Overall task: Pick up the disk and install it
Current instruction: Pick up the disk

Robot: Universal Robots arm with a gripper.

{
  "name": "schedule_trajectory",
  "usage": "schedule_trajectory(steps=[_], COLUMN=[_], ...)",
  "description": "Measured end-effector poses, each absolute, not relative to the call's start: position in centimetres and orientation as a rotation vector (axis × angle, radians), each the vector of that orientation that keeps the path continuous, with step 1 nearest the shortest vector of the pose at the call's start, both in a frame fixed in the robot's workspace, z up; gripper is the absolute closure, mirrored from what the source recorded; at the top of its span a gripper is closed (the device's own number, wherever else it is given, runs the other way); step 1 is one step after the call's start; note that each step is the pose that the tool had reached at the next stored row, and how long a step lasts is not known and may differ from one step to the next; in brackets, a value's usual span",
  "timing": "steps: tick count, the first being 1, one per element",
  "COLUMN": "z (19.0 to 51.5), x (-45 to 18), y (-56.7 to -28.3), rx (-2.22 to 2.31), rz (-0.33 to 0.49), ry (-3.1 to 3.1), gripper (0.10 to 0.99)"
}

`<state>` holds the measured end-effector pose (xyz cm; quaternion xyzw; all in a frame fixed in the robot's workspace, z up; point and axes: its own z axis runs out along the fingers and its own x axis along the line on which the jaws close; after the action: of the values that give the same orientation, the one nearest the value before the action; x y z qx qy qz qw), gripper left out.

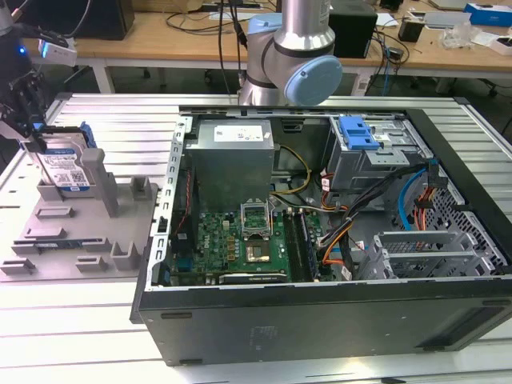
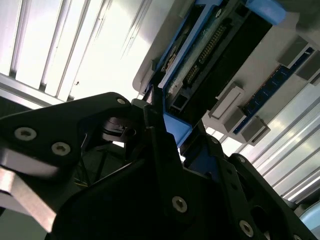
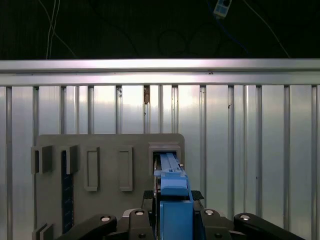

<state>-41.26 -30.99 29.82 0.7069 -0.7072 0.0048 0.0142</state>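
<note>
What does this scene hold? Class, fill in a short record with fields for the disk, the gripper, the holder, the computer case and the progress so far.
disk: stands on edge in the grey holder, at the exterior view's left
gripper: at the disk's top edge
holder: on the ribbed metal table, beside the case
computer case: open, lying on its side, at the exterior view's right
drive cage: grey with a blue tab, inside the case
progress: disk in the holder, not yet installed
</note>
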Motion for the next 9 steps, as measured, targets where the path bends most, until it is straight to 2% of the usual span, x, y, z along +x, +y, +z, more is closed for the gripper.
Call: schedule_trajectory(steps=[9], z=[29.80], x=[-41.25], y=[-30.99], rx=[2.201], rz=[0.015], ry=[-2.202], gripper=[0.722])
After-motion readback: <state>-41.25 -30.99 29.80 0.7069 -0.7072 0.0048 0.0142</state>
